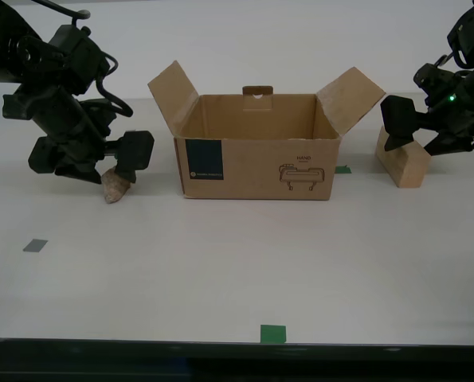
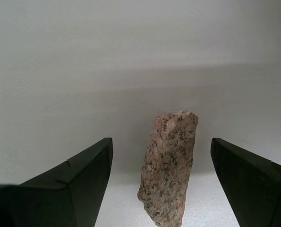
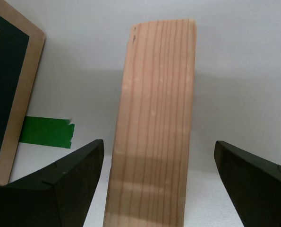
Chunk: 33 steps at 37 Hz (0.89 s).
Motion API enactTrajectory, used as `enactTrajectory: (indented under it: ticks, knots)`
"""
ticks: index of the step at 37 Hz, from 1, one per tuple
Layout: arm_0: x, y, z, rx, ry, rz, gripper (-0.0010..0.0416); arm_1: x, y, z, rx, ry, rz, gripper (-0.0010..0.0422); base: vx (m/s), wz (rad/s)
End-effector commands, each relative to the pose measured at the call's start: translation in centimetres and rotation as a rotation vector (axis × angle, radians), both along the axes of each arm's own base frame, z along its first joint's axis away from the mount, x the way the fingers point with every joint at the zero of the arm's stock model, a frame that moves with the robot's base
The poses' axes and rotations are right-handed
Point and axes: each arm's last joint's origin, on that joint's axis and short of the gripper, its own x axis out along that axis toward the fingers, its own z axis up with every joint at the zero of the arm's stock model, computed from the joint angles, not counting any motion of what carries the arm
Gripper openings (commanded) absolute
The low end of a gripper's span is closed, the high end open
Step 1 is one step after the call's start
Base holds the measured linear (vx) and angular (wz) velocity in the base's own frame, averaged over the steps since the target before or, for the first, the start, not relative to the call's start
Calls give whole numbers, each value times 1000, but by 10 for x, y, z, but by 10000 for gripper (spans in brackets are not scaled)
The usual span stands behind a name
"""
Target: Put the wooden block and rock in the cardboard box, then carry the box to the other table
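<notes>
Fingers [image 2: 79,184] of our second gripper [image 2: 161,189] stand wide apart, straddling the small speckled pinkish rock [image 2: 168,165] without touching it. Our first gripper [image 3: 159,189] likewise gapes around the pale tan wooden block [image 3: 154,127], gripping nothing. From the exterior view, rock [image 1: 116,188] and block [image 1: 404,165] flank the open brown cardboard box [image 1: 256,163] on the white table [image 1: 221,270]; we should centre each object, then close squarely before lifting.

White table [image 1: 221,270] w/ green tape bits [image 1: 272,333]; cardboard box [image 1: 256,163] in the middle, rock [image 1: 116,189] and wooden block [image 1: 404,165] either side.
</notes>
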Motion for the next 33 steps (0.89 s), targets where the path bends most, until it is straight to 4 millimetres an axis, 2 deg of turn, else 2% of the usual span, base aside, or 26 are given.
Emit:
enactTrajectory:
  ticks: [1,19,33]
  knots:
    - [0,0,0,2,1,-5,303,0,0,0,2,0,0,265,0,0]
    - [0,0,0,3,4,-7,218,0,0,0,1,-3,0,183,0,0]
    - [0,0,0,3,4,-7,164,0,0,0,1,0,0,149,0,0]
